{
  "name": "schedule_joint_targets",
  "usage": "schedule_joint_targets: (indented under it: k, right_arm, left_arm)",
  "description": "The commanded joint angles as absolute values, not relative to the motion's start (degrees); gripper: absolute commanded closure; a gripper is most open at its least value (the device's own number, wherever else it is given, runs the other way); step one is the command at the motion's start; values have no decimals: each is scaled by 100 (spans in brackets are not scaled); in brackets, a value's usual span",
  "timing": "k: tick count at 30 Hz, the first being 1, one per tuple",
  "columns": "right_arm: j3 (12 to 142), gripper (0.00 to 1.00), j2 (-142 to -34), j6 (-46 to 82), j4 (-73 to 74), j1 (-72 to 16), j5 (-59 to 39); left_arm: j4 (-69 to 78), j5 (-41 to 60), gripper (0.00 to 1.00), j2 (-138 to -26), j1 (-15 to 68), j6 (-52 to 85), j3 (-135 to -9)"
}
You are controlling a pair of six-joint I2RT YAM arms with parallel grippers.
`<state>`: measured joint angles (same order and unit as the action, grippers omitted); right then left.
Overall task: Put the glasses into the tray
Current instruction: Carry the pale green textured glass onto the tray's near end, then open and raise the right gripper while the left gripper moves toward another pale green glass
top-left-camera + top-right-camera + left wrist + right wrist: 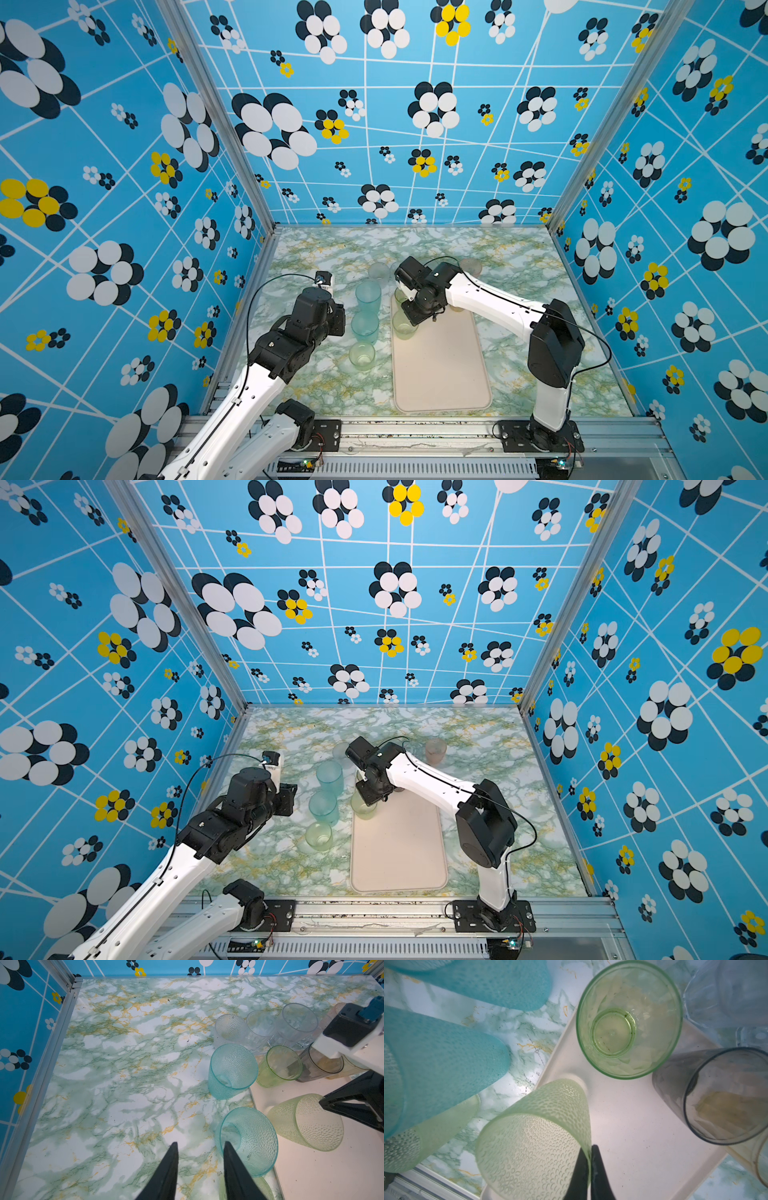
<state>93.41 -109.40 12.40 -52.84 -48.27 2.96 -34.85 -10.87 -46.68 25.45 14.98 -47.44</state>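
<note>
My right gripper (588,1147) is shut on the rim of a light green dimpled glass (537,1138), one finger inside and one outside. That glass (404,325) stands on the pale tray (440,365) near its far left corner. A green faceted glass (629,1020) and a smoky grey glass (724,1095) also stand on the tray's far end. Two teal glasses (368,295) (365,326) and a light green glass (362,355) stand in a row on the table left of the tray. My left gripper (201,1144) hovers open and empty beside the nearer teal glass (247,1138).
Several clear glasses (260,1028) cluster on the marble table beyond the tray's far edge, and a pink glass (435,750) stands further right. An amber glass (758,1159) sits to the right of the grey one. Aluminium frame rails and blue patterned walls (25,1022) enclose the table.
</note>
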Motion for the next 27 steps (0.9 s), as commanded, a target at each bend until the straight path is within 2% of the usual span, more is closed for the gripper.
schedule_joint_targets:
  k: [1,27]
  right_arm:
    - [9492,98,-11039,1169,-5238,-4775,207]
    - [9492,82,-11153,1196,-5124,-4643,98]
  left_arm:
    - [-3600,-1009,62,-4702,2487,1397,-4957]
    - [-3727,-984,59,-4755,2479,1397,-5045]
